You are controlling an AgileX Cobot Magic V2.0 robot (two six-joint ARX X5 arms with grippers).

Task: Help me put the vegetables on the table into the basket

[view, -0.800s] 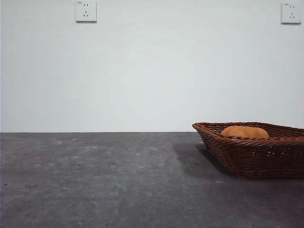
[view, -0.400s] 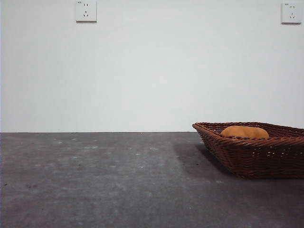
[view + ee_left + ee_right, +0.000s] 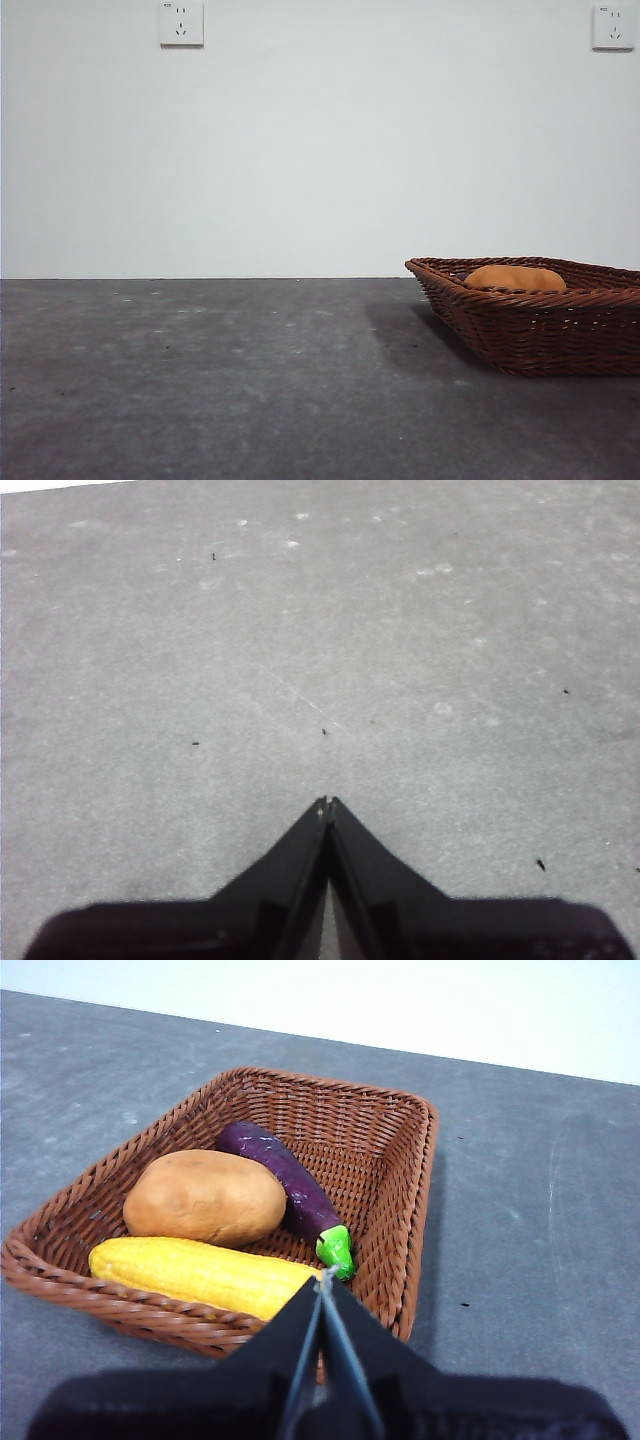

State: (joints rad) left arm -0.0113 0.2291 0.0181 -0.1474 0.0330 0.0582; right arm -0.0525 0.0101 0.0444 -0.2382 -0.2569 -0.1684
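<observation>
The brown wicker basket [image 3: 540, 325] [image 3: 395, 1155] stands at the right of the dark grey table [image 3: 220, 380]. Inside it lie three vegetables: a yellow corn cob [image 3: 195, 1272], a brown potato [image 3: 205, 1198] [image 3: 515, 278] and a dark purple eggplant [image 3: 290, 1190] with a green tip. My right gripper [image 3: 325, 1282] is shut and empty, hovering above the basket's near rim by the corn and the eggplant's tip. Over bare table, my left gripper [image 3: 328, 805] is shut with nothing in it. Neither arm shows in the front view.
Two white wall sockets [image 3: 181, 23] [image 3: 612, 27] sit high on the pale wall behind the table. The speckled table surface [image 3: 300, 630] stretches wide to the left of the basket.
</observation>
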